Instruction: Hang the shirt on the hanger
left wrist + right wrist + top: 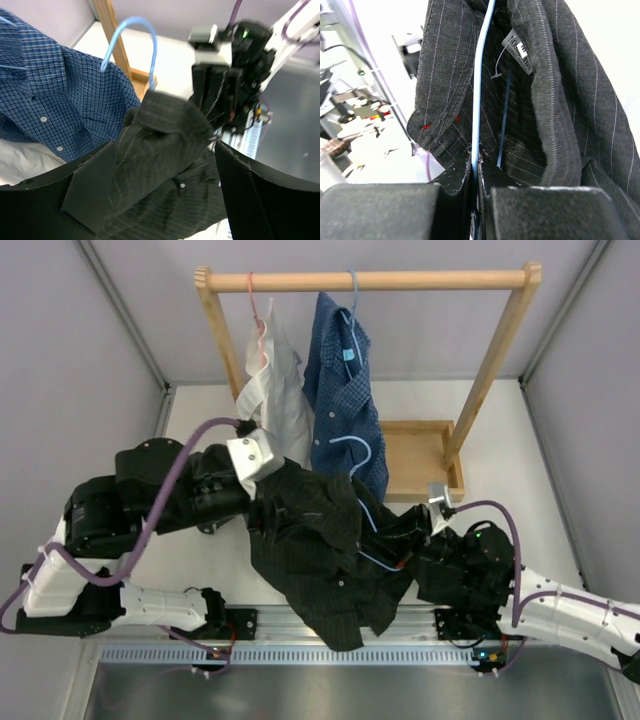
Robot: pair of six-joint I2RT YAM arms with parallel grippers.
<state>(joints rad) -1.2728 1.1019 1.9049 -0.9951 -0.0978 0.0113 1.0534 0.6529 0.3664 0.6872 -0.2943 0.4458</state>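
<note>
Likely limp and light, black shirt (310,540) wants a collar (547,115) pinch beside the wire hanger (481,85) that right gripper (476,187) clamps; left gripper (165,150) fingers apart.

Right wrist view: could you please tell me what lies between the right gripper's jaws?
The hanger: its thin light-blue wire is pinched by the shut jaws, the black shirt draped around it; the right wrist view shows it.
</note>
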